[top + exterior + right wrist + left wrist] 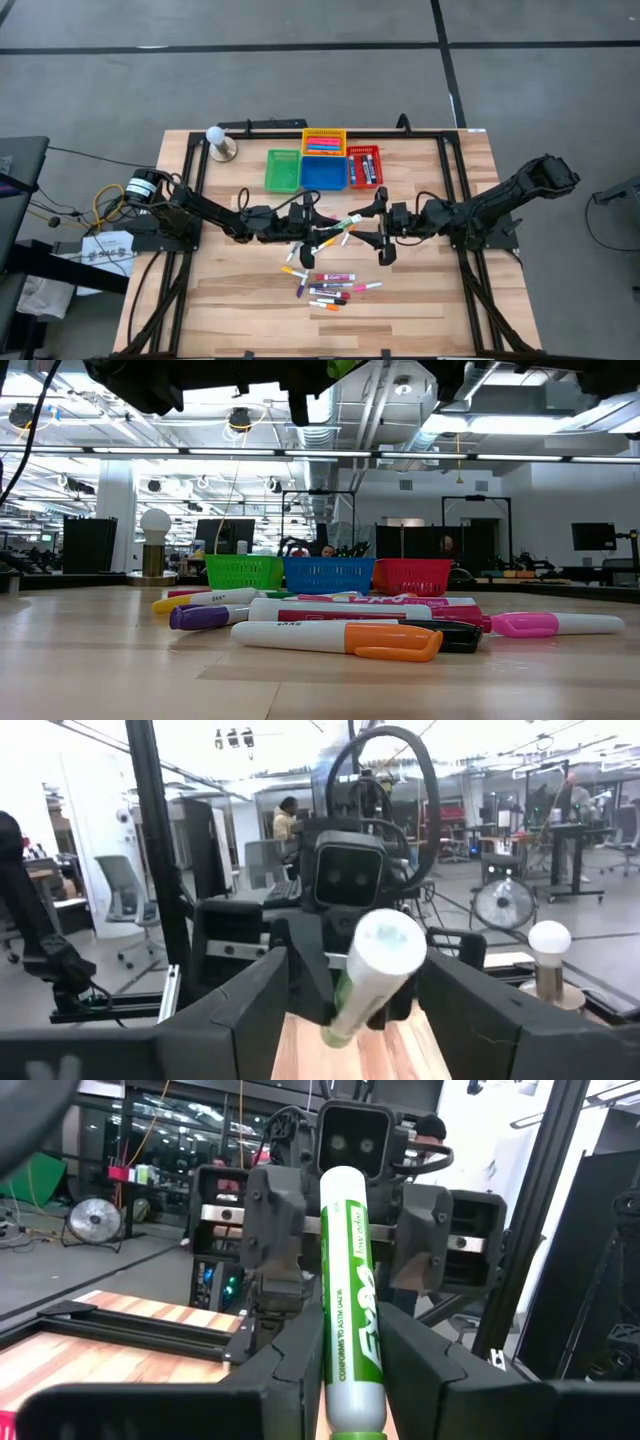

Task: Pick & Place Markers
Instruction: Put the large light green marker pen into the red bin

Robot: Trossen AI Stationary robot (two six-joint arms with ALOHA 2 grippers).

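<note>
Green-capped marker [341, 226] held off the table between both arms at mid-table, above and just behind the loose marker pile [328, 285]. Left gripper [322, 238] clamped on its barrel, fingers [300, 1355] pressing either side in the left wrist view. Right gripper [372, 226] facing it from the opposite side, jaws spread wide around the marker's far end without touching. Pile lying toward the front edge, open wood to either side of it. Green basket [283, 171], blue basket [323, 173], red basket [364, 166] and yellow basket [323, 141] clustered near the back rail. White bulb [216, 137] on its stand at the back left corner.
</note>
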